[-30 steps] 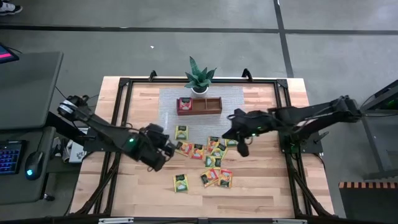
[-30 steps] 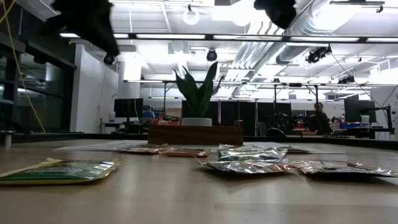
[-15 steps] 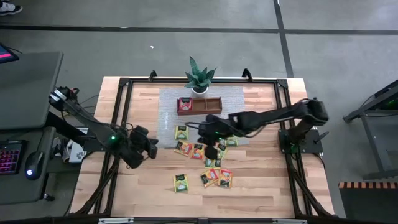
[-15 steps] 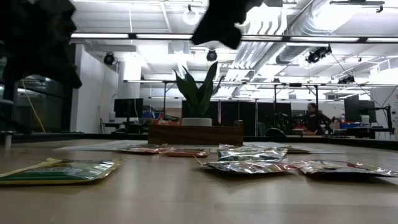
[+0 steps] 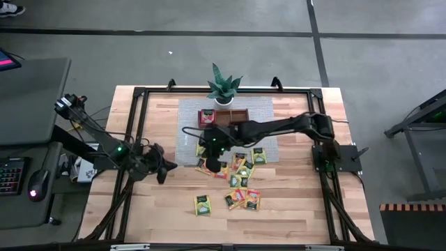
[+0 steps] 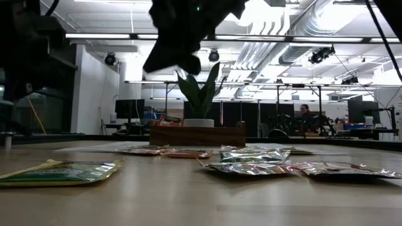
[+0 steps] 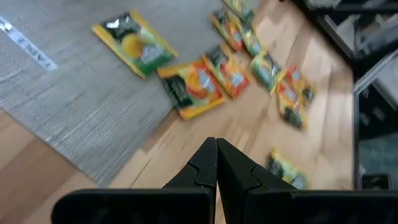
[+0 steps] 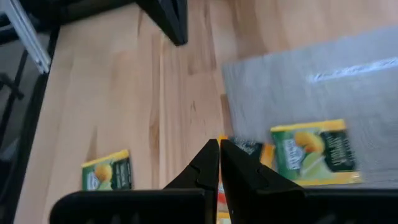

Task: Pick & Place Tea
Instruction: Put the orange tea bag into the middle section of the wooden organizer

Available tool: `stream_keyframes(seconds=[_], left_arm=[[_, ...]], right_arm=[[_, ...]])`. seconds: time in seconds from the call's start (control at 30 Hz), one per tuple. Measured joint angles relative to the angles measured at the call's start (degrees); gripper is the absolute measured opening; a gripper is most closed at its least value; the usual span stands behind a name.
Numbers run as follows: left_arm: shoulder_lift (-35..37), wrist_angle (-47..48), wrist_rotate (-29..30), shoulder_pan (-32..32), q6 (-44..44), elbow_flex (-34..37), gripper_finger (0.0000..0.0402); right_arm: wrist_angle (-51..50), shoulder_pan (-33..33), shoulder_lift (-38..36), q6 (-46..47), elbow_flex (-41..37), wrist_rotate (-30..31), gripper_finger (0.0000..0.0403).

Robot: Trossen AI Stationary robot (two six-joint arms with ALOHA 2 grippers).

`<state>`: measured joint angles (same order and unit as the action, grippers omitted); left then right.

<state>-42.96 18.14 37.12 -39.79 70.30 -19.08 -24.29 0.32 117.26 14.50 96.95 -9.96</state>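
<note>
High view: the right gripper (image 5: pixel 212 155) reaches across the grey woven mat (image 5: pixel 187 132) to the left end of the scatter of small flat tea packets (image 5: pixel 237 183), which lie on the mat's near edge and the light wooden table (image 5: pixel 293 209) in front of the long brown wooden tray (image 5: pixel 223 118) and the spiky green potted plant (image 5: pixel 224 87). The left gripper (image 5: pixel 159 171) waits over bare wood near the black frame rail (image 5: pixel 132 125), apart from the packets.

Low view: packets lie flat across the tabletop, the tray and plant upright behind them; a dark arm hangs above.

Left wrist view: fingers (image 7: pixel 205 165) pressed together, holding nothing; orange and yellow packets straddle the mat edge.

Right wrist view: fingers (image 8: pixel 210 163) likewise closed and empty, above a yellow-green packet (image 8: pixel 316 152) on the mat; another packet (image 8: pixel 107 171) lies alone on open wood.
</note>
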Motion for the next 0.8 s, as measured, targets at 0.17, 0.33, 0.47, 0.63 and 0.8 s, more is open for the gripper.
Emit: stream_keyframes(seconds=[0.17, 0.33, 0.47, 0.63, 0.8], left_arm=[[-0.02, -5.21, -1.09, 0.02, -1.57, 3.30, 0.0000], [0.04, -10.54, -2.01, 0.02, -1.73, 6.22, 0.0000], [0.02, -16.67, -3.90, 0.02, -3.33, 8.63, 0.0000], [0.02, -19.59, -5.39, 0.04, -5.40, 9.58, 0.0000], [0.02, -19.96, -6.51, 0.04, -5.56, 9.58, 0.0000]], right_arm=[[-0.80, -0.31, 3.31, -0.95, -0.38, -2.43, 0.0012], [0.54, -0.88, 6.47, 0.43, -0.40, -5.95, 0.0038], [0.99, -1.13, 8.67, 0.63, -0.43, -6.92, 0.0099], [3.89, -1.07, 9.75, 0.36, -0.44, -3.32, 0.0181], [5.95, -1.18, 10.15, -3.32, -0.44, 2.21, 0.0230]])
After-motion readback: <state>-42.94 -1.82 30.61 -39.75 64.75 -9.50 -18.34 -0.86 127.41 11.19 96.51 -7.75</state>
